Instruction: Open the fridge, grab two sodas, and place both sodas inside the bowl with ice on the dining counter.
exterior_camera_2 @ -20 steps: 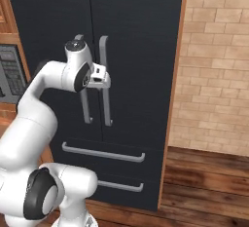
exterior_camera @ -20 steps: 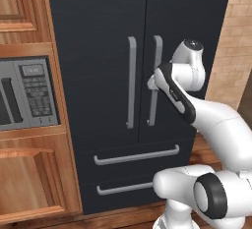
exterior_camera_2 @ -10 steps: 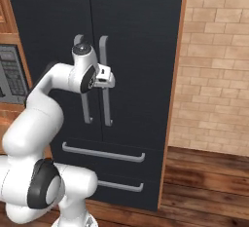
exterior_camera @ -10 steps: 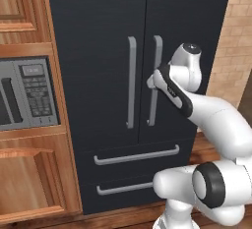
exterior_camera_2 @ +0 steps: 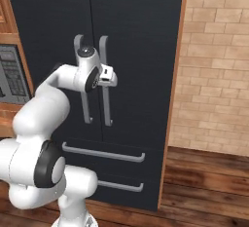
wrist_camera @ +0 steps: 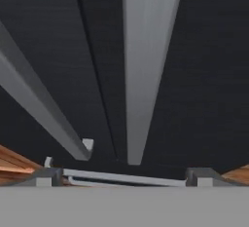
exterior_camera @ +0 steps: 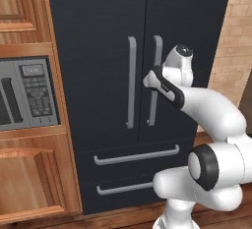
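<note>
fridge (exterior_camera: 98, 51) doors are seen shut, gripper (exterior_camera_2: 113, 78) is held spread wide at the right door handle (wrist_camera: 146, 65) with nothing grasped, so opening, sodas and bowl are all left.

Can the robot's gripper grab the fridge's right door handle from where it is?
Probably yes. The open gripper sits right at the right door handle, with nothing between them and the fridge doors shut.
</note>
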